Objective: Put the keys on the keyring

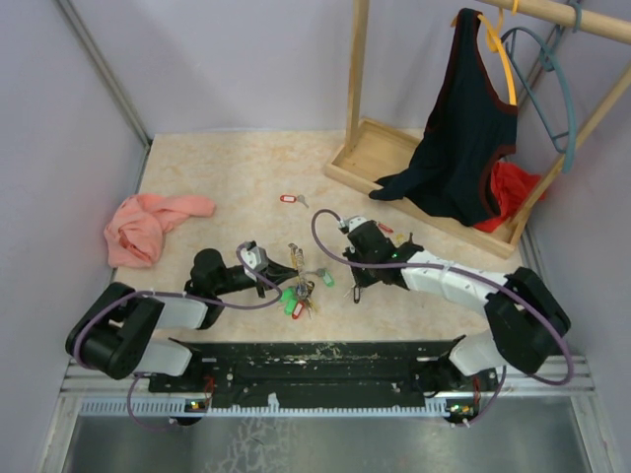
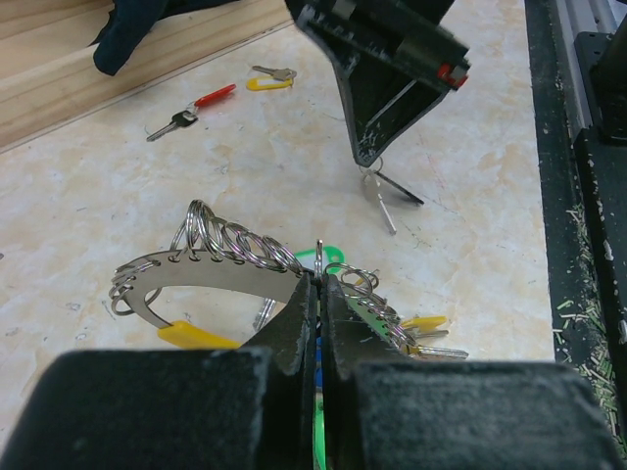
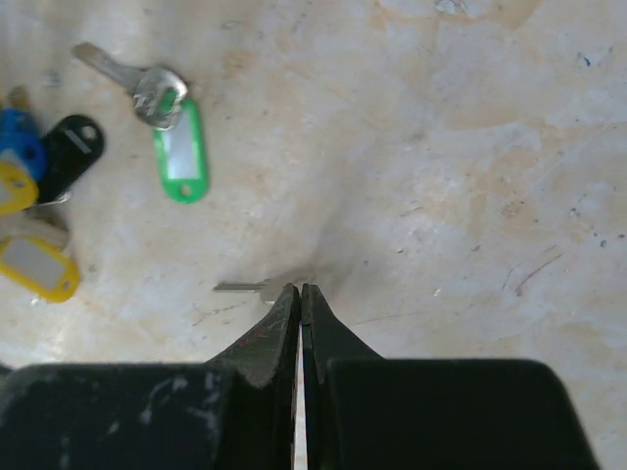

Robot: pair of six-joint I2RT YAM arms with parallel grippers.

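The keyring (image 2: 211, 269), a curved silvery band strung with small rings and coloured-tag keys, lies between the arms (image 1: 299, 286). My left gripper (image 2: 319, 284) is shut on one thin ring of it; it shows in the top view (image 1: 264, 262). My right gripper (image 3: 301, 291) is shut on a small key whose blade (image 3: 240, 287) pokes out left, low over the table (image 1: 357, 288). In the left wrist view that key (image 2: 384, 191) hangs from its fingertips (image 2: 370, 147). Loose keys: green tag (image 3: 178, 149), red tag (image 1: 289, 198), red head (image 2: 201, 101), yellow tag (image 2: 269, 82).
A pink cloth (image 1: 148, 225) lies at the left. A wooden rack base (image 1: 380, 153) stands at the back right, with a dark top (image 1: 463, 128), a red cloth (image 1: 511, 189) and a teal hanger (image 1: 555, 94). The table's front rail (image 1: 325, 360) is close.
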